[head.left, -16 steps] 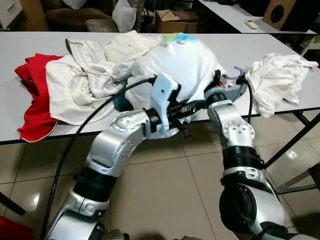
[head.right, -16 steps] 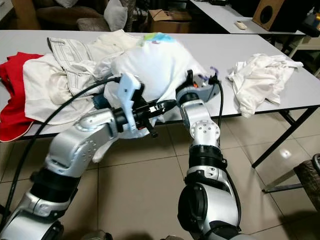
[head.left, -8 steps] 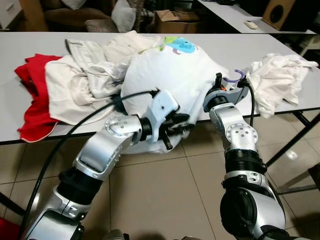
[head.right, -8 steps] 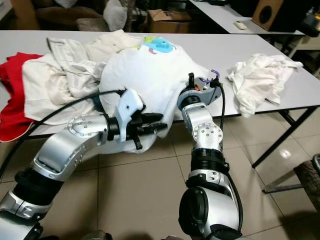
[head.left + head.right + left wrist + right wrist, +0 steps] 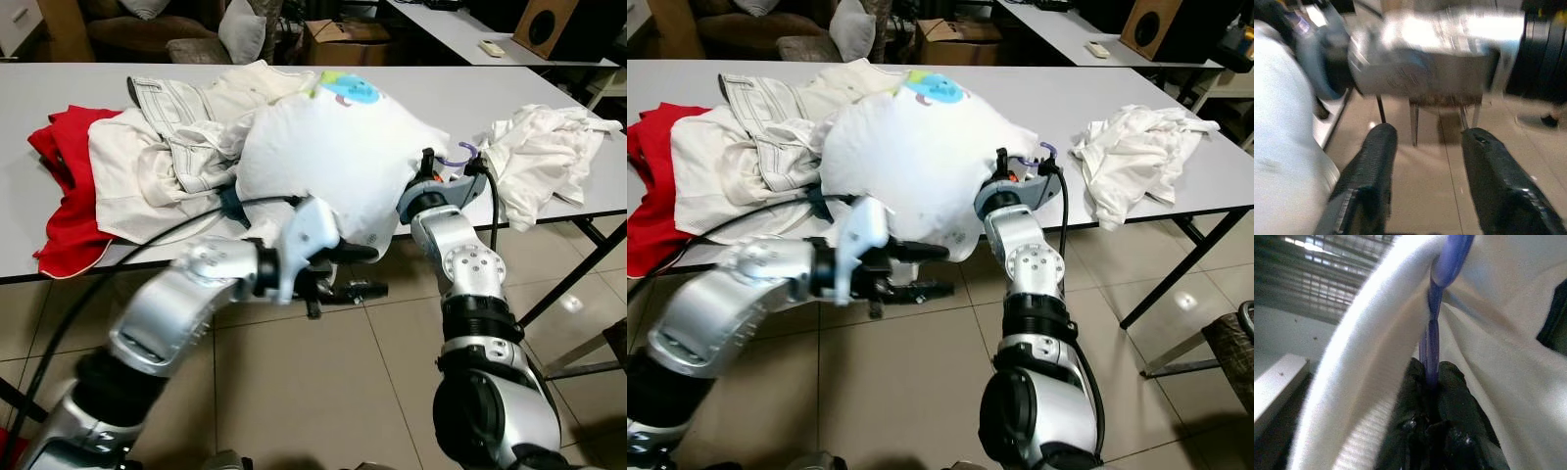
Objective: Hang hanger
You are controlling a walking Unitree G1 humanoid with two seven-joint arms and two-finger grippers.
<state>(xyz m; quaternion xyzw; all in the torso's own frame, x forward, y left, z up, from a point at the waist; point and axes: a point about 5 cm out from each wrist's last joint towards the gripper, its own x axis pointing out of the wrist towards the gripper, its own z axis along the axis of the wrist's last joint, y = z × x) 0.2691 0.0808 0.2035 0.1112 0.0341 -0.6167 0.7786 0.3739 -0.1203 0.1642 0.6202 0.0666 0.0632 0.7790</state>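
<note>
While my right end effector (image 5: 1430, 382) clamps the purple hanger (image 5: 458, 154) inside the white shirt (image 5: 333, 157), my left end effector (image 5: 367, 271) gapes empty below the shirt's hem.

White shirt (image 5: 911, 157) bulges on the table (image 5: 1136, 83).

Purple plastic hanger (image 5: 1431, 340), neck threaded through a white shirt's collar, hook (image 5: 460, 151) poking out above the table edge

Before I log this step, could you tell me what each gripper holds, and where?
The right gripper pinches the purple hanger at its neck, inside the white shirt's collar. The left gripper is open, holding nothing.
</note>
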